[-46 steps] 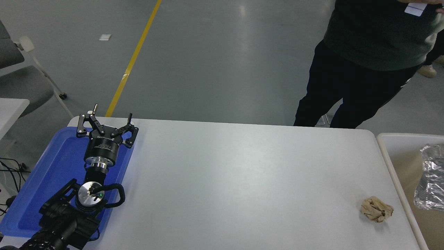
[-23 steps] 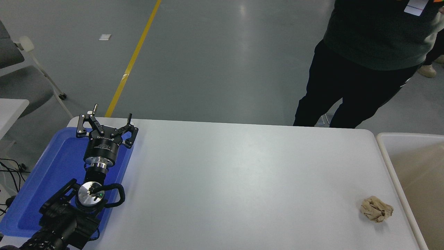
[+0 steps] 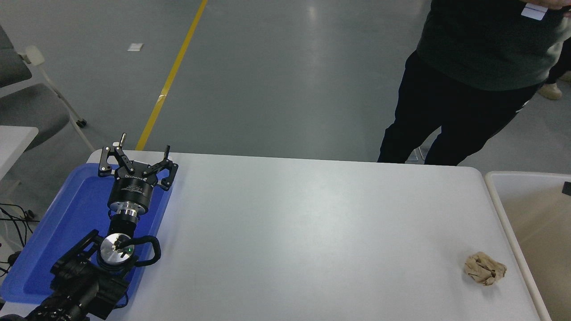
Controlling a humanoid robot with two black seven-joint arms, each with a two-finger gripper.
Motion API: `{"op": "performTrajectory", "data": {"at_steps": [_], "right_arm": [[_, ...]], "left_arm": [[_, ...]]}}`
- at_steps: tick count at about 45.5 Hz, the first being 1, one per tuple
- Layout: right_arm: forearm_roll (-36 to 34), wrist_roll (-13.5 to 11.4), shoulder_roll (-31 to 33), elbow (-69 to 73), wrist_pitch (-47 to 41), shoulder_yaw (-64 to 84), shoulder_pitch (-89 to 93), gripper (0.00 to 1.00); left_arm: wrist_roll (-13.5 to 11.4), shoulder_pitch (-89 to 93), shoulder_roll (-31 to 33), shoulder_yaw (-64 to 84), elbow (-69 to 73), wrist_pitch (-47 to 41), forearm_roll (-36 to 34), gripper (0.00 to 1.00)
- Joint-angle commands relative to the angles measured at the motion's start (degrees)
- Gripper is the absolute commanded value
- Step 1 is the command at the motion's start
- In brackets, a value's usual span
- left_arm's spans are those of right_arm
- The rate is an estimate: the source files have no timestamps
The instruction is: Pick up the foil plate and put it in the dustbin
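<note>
The left gripper [image 3: 136, 154] is parked over the blue tray [image 3: 67, 223] at the table's [image 3: 303, 232] left end, its fingers spread wide and holding nothing. At the table's right end the bin [image 3: 499, 200] stands against the edge, showing only its white rim and tan inside; the foil plate cannot be seen in it or on the table, and a small dark bit at the right border above the bin is too cropped to tell. A crumpled paper ball [image 3: 485, 268] lies on the table just beside the bin, and a person [image 3: 468, 80] stands beyond the table's far edge.
</note>
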State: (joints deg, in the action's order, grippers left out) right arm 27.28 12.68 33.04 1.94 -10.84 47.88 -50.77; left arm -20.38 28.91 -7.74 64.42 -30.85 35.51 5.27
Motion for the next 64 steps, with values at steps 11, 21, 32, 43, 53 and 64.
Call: {"op": "performTrajectory", "data": {"at_steps": [11,21,32,43,53,64], "right_arm": [[3.91,2.26,0.79,18.43,0.02,5.20,-16.19,0.99],[12.88,1.21,5.28,42.25,0.29,5.47,-30.43,0.99],[14.11,-0.46,3.88,66.68,0.29,16.80,-47.39,0.99],[13.06,-0.46,-3.33,74.97,-0.50,22.69,-55.05,0.99],[9.99,-0.29,-5.53,77.60,-4.80,22.60,-59.79,0.99],[7.88,-0.02,-6.59,81.21,-14.99,21.99,-65.94,1.00]], "left_arm": [[-0.10,0.01,0.00,0.00,0.00,-0.01,0.00,1.00],[-0.01,0.01,0.00,0.00,0.00,-0.01,0.00,1.00],[-0.01,0.01,0.00,-0.09,0.00,-0.01,0.00,1.00],[-0.01,0.01,0.00,-0.09,0.00,-0.01,-0.09,1.00],[0.08,0.01,0.00,-0.09,-0.09,-0.01,-0.09,1.00],[0.08,0.01,0.00,-0.09,-0.09,-0.01,-0.09,1.00]]}}
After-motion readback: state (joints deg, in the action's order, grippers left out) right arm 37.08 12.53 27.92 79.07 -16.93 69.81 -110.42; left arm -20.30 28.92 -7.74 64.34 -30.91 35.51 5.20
